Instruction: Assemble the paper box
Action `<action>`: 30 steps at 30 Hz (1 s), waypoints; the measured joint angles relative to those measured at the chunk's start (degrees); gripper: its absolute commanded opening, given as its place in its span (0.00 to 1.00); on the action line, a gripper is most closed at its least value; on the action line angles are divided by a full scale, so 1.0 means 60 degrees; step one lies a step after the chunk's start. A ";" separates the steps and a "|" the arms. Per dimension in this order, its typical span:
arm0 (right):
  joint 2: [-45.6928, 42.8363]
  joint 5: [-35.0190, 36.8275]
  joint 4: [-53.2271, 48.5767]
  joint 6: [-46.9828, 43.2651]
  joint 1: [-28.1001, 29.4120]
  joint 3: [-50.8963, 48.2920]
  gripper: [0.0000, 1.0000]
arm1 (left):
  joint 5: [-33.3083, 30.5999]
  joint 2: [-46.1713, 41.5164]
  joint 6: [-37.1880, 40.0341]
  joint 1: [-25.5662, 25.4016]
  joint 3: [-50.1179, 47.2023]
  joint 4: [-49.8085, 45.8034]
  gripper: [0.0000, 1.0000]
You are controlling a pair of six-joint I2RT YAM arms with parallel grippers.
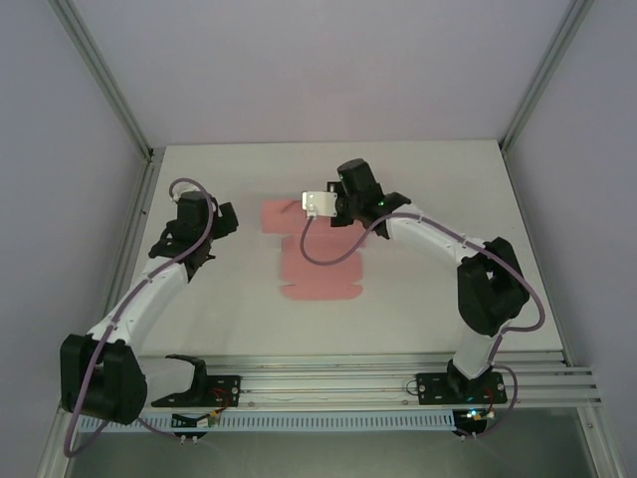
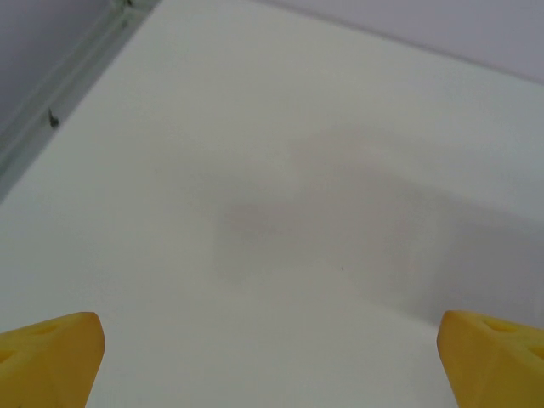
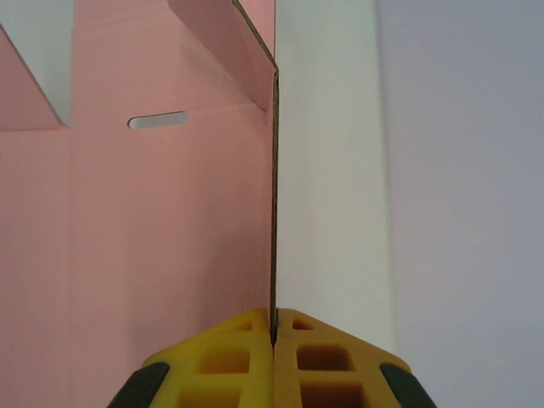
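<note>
Left wrist view first: the left gripper (image 2: 272, 353) is seen released, its yellow fingers (image 2: 51, 353) spread wide with nothing between them and only bare table (image 2: 255, 153) beneath. From above, it is placed toward the table's left side, well apart from the paper box (image 1: 323, 271). The box lies near the middle of the table as a pink die-cut sheet, mostly flat, with flaps and a slot cut in it.

Further right, the right gripper (image 3: 274, 321) is found at the sheet's far edge. Its fingers are clenched on the rim of one panel of the card, which is held upright and seen edge-on from the right wrist. The flat remainder of the sheet is spread to the left of that panel, and a smaller flap is tilted up at its far end.

Several faults can be foreseen. The sheet is pinned by nothing else, so it could be dragged or lifted across the table if the panel is pulled rather than turned about its crease. Thin card gripped only at its rim could slip from the pinch, or be buckled or torn if it is forced off the scored line. The tilted flap could be caught and bent the wrong way.
</note>
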 measured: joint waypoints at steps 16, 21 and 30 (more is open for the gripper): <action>0.0816 0.0878 0.1942 -0.0488 0.0018 -0.0543 0.00 | 0.5956 0.1501 0.0637 -0.0229 0.0302 0.2087 0.63; 0.0984 0.0845 0.1690 -0.0117 0.0015 -0.0539 0.00 | 0.6750 0.2616 0.1865 -0.1104 0.1315 0.1971 0.53; 0.0984 0.0790 0.1413 0.0317 -0.0022 -0.0525 0.00 | 0.5329 0.4022 0.3847 -0.2073 0.3315 0.0652 0.37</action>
